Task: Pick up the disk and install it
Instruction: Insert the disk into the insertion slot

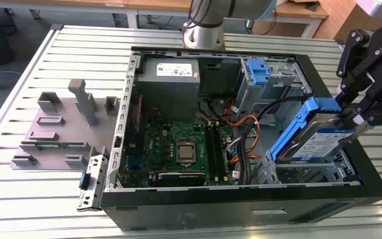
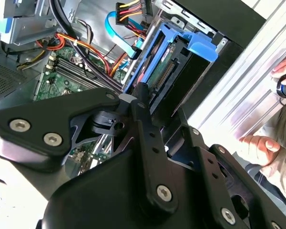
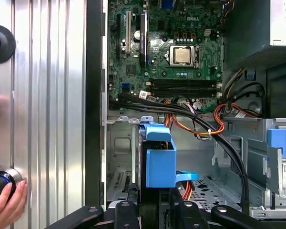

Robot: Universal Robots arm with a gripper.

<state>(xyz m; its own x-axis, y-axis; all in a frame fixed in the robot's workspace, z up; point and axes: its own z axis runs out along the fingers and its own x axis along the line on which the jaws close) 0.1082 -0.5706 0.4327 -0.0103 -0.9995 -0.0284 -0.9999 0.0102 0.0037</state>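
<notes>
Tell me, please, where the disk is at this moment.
The disk is at the exterior view's right, tilted and clamped by the gripper above the drive bay of the open computer case, next to the cables.

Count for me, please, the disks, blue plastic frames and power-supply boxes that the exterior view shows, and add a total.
disk: 1, held by the gripper
blue plastic frames: 2
power-supply box: 1
Total: 4
</notes>
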